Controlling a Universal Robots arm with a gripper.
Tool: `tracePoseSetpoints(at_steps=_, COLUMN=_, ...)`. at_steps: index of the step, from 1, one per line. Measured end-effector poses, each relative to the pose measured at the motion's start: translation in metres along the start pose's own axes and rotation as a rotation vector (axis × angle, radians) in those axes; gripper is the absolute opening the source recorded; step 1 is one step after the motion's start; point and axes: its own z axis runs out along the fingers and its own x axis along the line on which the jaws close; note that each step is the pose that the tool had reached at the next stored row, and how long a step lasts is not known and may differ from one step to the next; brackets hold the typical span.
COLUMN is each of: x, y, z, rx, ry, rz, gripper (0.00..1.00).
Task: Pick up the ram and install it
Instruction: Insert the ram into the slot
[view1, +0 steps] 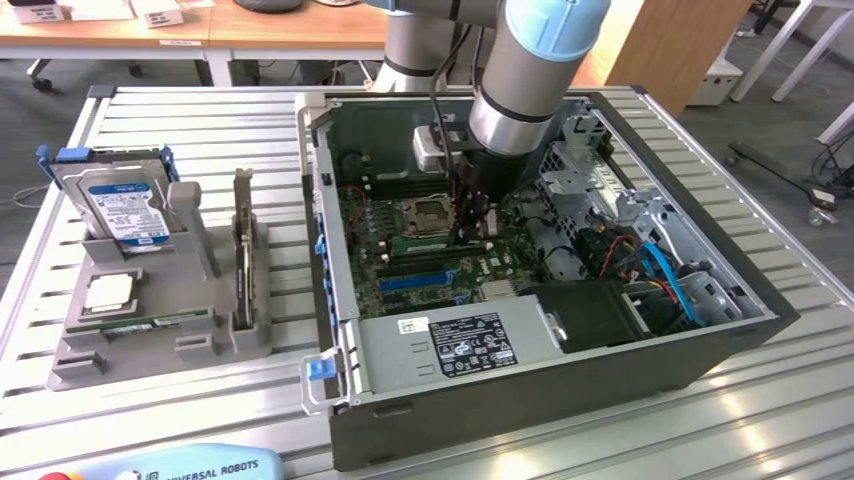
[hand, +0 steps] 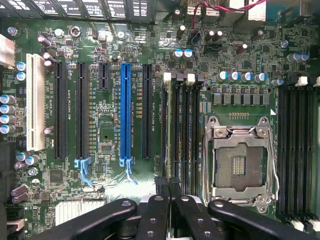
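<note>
Fingers (hand: 156, 215) are clamped on the thin ram (hand: 172, 130), held edge-on along the black memory slots (hand: 189, 130) just beside the empty processor socket (hand: 240, 160), seemingly to line it up, while 1 twin stick (view1: 140, 323) lies in the grey tray (view1: 80, 372) at the exterior view's left.

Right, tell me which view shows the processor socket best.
The wrist view: the processor socket lies face-on and unobstructed, its metal frame and contact field plain. In the exterior view the socket is seen at a slant, close beside the arm.
</note>
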Motion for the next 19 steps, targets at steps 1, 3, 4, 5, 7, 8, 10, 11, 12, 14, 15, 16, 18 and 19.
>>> tracePoseSetpoints(at_steps=1, x=0.0000, y=0.0000, z=0.0001, rx=0.0000, ry=0.0000, rz=0.000, gripper=0.12)
tracePoseSetpoints(at_steps=3, x=-0.0001, y=0.0001, z=0.0002, rx=0.0000, ry=0.0000, rz=0.000, gripper=0.12)
tracePoseSetpoints(at_steps=4, x=-0.0001, y=0.0001, z=0.0004, rx=0.0000, ry=-0.0001, rz=0.000, gripper=0.12)
tracePoseSetpoints(at_steps=5, x=-0.0002, y=0.0001, z=0.0008, rx=0.0001, ry=-0.0003, rz=0.000, gripper=0.12)
tracePoseSetpoints(at_steps=7, x=-0.0002, y=0.0001, z=0.0012, rx=0.0000, ry=0.0000, rz=0.000, gripper=0.12)
tracePoseSetpoints(at_steps=8, x=-0.0002, y=0.0001, z=0.0013, rx=0.0000, ry=0.0000, rz=0.000, gripper=0.12)
tracePoseSetpoints(at_steps=10, x=-0.0005, y=0.0001, z=0.0017, rx=0.0001, ry=-0.0003, rz=0.000, gripper=0.12)
tracePoseSetpoints(at_steps=11, x=-0.0009, y=0.0002, z=0.0018, rx=0.0001, ry=-0.0002, rz=0.000, gripper=0.12)
tracePoseSetpoints(at_steps=12, x=-0.0013, y=0.0002, z=0.0018, rx=0.0001, ry=-0.0001, rz=0.000, gripper=0.12)
tracePoseSetpoints(at_steps=14, x=-0.0020, y=0.0001, z=0.0020, rx=0.0000, ry=-0.0001, rz=0.000, gripper=0.12)
tracePoseSetpoints(at_steps=15, x=-0.0021, y=0.0001, z=0.0020, rx=0.0000, ry=0.0000, rz=0.000, gripper=0.12)
tracePoseSetpoints(at_steps=16, x=-0.0021, y=0.0001, z=0.0020, rx=0.0000, ry=-0.0001, rz=0.000, gripper=0.12)
tracePoseSetpoints(at_steps=18, x=-0.0022, y=0.0001, z=0.0021, rx=0.0000, ry=0.0000, rz=0.000, gripper=0.12)
tracePoseSetpoints(at_steps=19, x=-0.0022, y=0.0001, z=0.0021, rx=0.0000, ry=-0.0001, rz=0.000, gripper=0.12)
